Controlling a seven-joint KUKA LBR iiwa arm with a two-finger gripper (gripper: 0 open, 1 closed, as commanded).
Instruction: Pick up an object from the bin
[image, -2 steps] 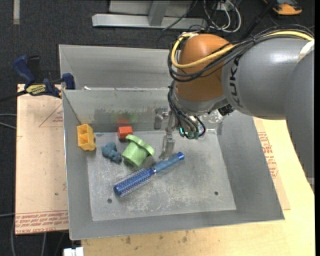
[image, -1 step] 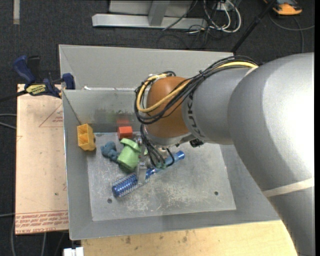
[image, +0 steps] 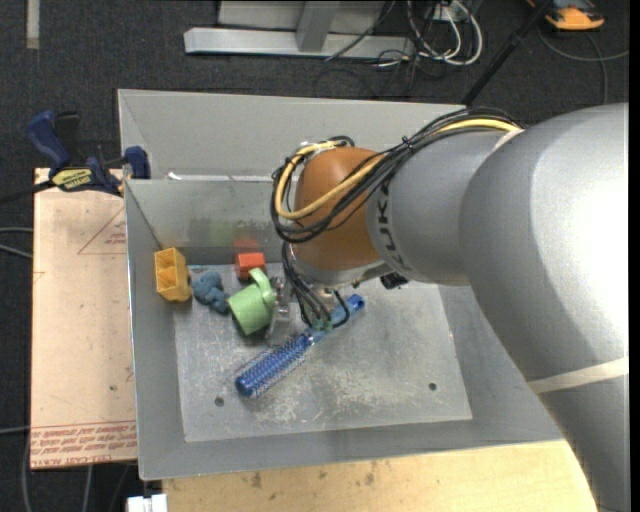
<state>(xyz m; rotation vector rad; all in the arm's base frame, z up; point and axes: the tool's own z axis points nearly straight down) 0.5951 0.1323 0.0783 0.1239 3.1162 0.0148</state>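
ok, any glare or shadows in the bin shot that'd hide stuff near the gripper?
Camera view: no hard glare; the bin floor is evenly lit. Camera view: its back wall shows faint reflections of the orange block and green cup. Camera view: the gripper and its cables partly cover the blue brush at its handle end.

tool (image: 301, 306) beside the green cup (image: 250, 306), above the blue brush (image: 273, 365)

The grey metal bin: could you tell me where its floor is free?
Free: the floor right of the blue bristle brush and along the bin's front wall. Crowded: back left, with yellow block, bluish figure, orange cube and green cup by the gripper.
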